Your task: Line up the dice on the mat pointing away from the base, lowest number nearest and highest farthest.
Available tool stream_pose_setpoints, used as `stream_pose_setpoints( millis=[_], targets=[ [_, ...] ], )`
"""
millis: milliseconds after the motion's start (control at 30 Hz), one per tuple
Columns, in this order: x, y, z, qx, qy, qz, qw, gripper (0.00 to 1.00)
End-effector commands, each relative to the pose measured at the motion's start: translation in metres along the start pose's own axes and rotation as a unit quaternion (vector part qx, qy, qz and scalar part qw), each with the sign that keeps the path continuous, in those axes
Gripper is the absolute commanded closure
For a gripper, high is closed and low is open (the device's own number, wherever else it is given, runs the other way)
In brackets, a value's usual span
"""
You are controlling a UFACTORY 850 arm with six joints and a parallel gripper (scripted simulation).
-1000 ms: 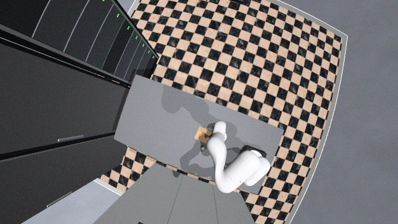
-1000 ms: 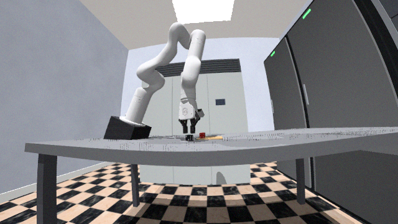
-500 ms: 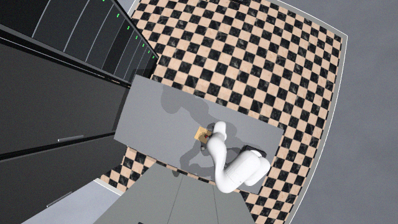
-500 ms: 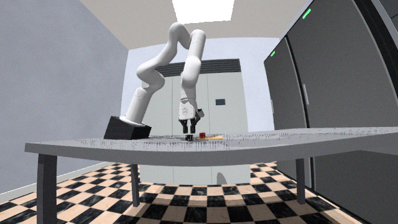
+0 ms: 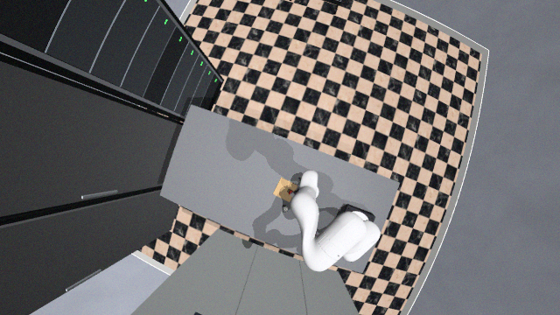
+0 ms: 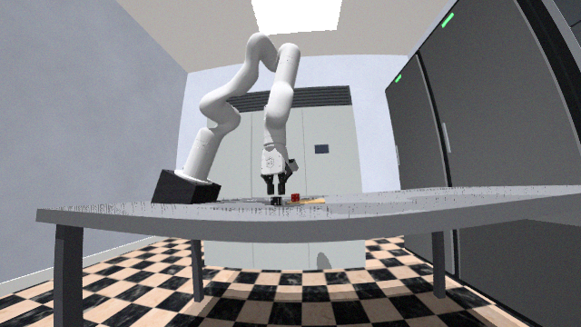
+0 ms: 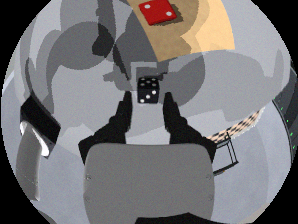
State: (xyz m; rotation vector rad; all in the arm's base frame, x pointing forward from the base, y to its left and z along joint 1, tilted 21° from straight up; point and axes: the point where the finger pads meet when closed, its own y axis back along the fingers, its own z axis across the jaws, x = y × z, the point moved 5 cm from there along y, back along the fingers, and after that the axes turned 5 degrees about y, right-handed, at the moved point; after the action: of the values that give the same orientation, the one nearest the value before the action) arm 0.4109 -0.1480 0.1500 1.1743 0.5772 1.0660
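A tan mat (image 5: pixel 281 187) (image 6: pixel 315 200) (image 7: pixel 202 26) lies flat on the grey table (image 5: pixel 210 175) (image 6: pixel 182 213). A red die (image 5: pixel 290 192) (image 6: pixel 295 197) (image 7: pixel 158 11) sits on the mat and shows two pips on top. A black die (image 6: pixel 275 200) (image 7: pixel 149 90) with white pips sits on the bare table just off the mat's edge, on the side toward the base. My gripper (image 6: pixel 276 191) (image 7: pixel 147 99) hangs straight above the black die, a little clear of it. Its fingers are apart and empty. In the top view the arm hides the gripper. I cannot make out a third die.
The robot's black base (image 6: pixel 183 193) (image 5: pixel 356 210) stands on the table to the left of the dice in the exterior view. A small dark thing (image 5: pixel 285 209) lies beside the arm near the mat's corner; I cannot tell what it is. Tall dark cabinets (image 6: pixel 490 104) stand along one side of the table.
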Motion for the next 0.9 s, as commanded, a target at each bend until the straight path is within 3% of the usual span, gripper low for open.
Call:
stream_pose_setpoints(
  millis=[0, 867],
  targets=[
    [0.0000, 0.0003, 0.0005, -0.001, 0.000, 0.000, 1.000, 0.53],
    [0.0001, -0.0021, 0.0005, -0.001, 0.000, 0.000, 1.000, 0.53]
  ],
)
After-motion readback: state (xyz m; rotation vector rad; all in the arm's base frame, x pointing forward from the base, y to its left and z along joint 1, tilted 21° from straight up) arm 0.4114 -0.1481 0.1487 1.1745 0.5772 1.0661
